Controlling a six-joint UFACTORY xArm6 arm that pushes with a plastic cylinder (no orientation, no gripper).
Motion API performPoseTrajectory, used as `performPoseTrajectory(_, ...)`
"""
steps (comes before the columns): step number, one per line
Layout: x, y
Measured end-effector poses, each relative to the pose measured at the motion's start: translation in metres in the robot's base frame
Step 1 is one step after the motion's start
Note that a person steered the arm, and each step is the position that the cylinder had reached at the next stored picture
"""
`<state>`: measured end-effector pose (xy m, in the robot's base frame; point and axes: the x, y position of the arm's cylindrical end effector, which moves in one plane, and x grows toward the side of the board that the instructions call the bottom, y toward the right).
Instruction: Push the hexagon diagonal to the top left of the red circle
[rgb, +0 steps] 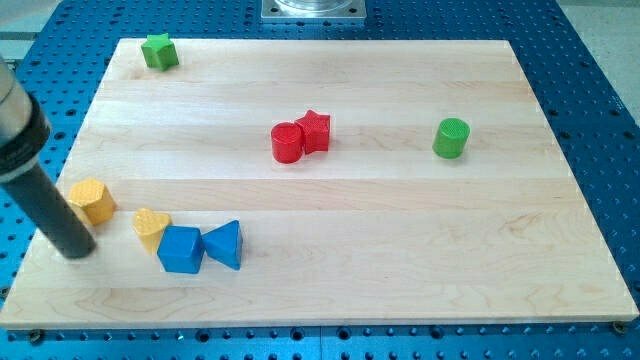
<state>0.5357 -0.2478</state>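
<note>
The yellow hexagon (91, 200) sits near the left edge of the wooden board (400, 250). The red circle (286, 142) stands near the middle of the board, touching a red star (314, 131) on its right. My tip (76, 251) rests on the board just below and slightly left of the yellow hexagon, close to it. The dark rod rises from the tip toward the view's upper left.
A yellow heart (151, 228), a blue cube (181, 249) and a blue triangle (224, 244) cluster right of my tip. A green star (159, 51) sits at the top left. A green circle (451, 138) stands on the right.
</note>
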Motion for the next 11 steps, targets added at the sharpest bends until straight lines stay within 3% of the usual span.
performPoseTrajectory(2,-0.085,0.006)
performPoseTrajectory(4,-0.103,-0.023)
performPoseTrajectory(6,-0.132,0.039)
performPoseTrajectory(7,-0.177,0.062)
performPoseTrajectory(9,-0.182,0.027)
performPoseTrajectory(11,-0.215,0.062)
